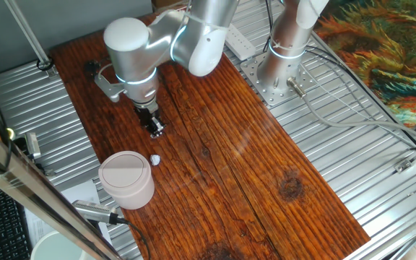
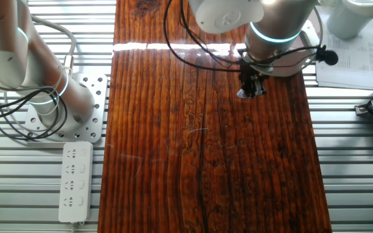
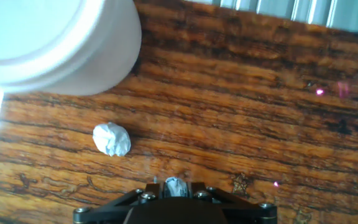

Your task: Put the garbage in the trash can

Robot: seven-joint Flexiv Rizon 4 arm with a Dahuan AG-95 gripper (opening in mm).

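My gripper [image 1: 155,131] hangs above the wooden table [image 1: 251,173], just beyond the trash can [image 1: 126,179], a pale pinkish-beige bin with a round swing lid. In the hand view the jaws are shut on one small white crumpled wad of garbage [image 3: 176,185], pinched between the fingertips. A second white wad [image 3: 112,139] lies on the wood ahead and left of the gripper, close beside the trash can [image 3: 55,43]; it also shows in one fixed view [image 1: 155,159]. In the other fixed view the gripper [image 2: 251,87] is under the arm, and only the held wad is visible there.
A second arm's base [image 1: 284,79] is bolted on the metal surface right of the table. A white power strip [image 2: 75,181] lies by it. A plain white round container [image 2: 351,16] and papers sit at the table's far corner. A metal tool [image 1: 96,211] lies by the bin.
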